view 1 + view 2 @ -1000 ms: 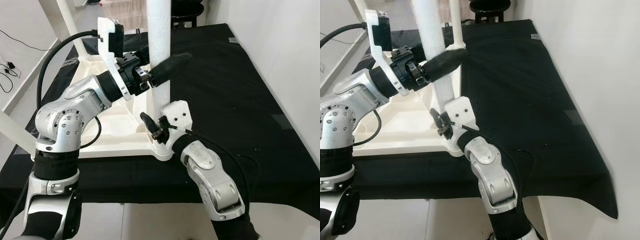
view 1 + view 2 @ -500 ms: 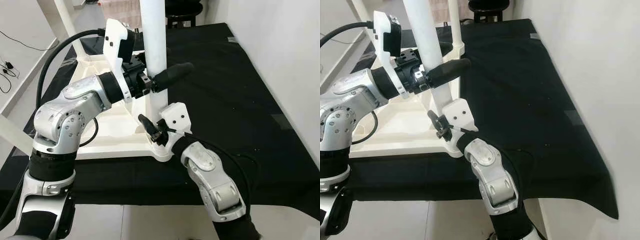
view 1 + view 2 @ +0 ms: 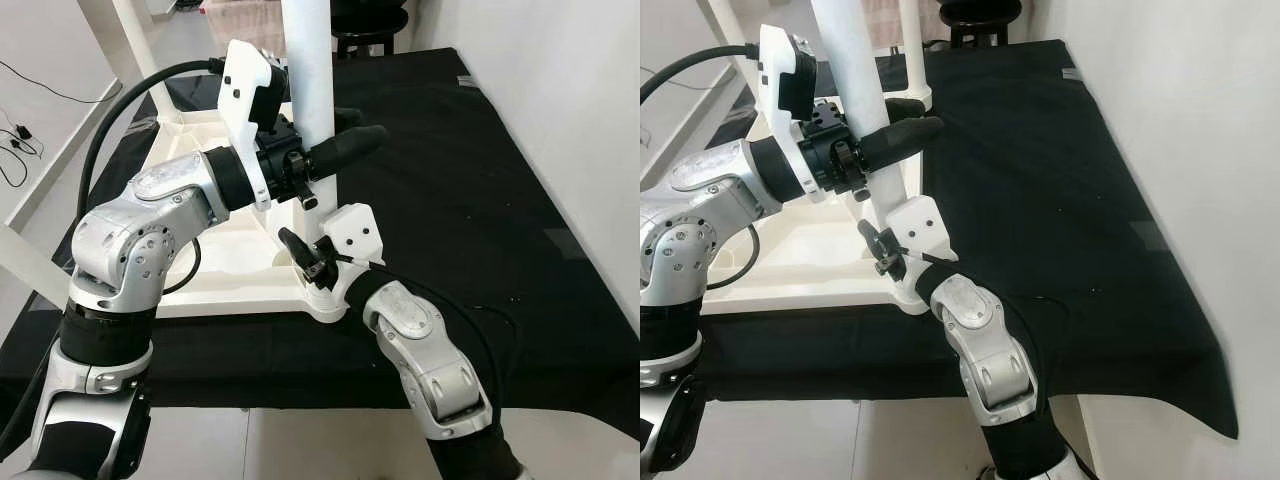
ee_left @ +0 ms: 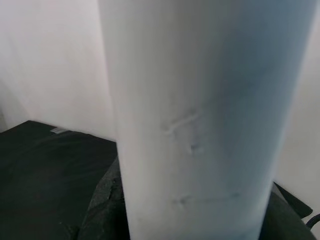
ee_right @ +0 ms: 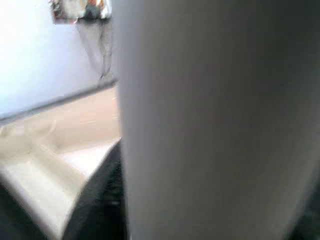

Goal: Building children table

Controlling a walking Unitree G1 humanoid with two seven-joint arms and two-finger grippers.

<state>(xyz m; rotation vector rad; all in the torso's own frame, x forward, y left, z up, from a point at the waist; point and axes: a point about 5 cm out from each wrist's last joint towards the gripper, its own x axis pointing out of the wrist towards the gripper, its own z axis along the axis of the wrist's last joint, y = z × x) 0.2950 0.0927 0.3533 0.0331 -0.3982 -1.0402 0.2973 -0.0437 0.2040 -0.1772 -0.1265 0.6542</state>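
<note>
The step looked like seating a white table leg [image 3: 308, 90] into the corner of the upturned white tabletop [image 3: 230, 270] on the black-draped bench [image 3: 480, 200]. The left claw [image 3: 335, 145] clasped the leg midway; the right claw [image 3: 310, 262] gripped its base. Next likely needed pressing straight down; open cloth lay rightward toward the wall

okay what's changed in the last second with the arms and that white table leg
The left gripper, clasped round the white table leg, has rolled at the wrist, swinging its camera housing up and over. The right gripper stays at the leg's base on the upturned white tabletop, and the leg stays upright. The black cloth is unchanged.
</note>
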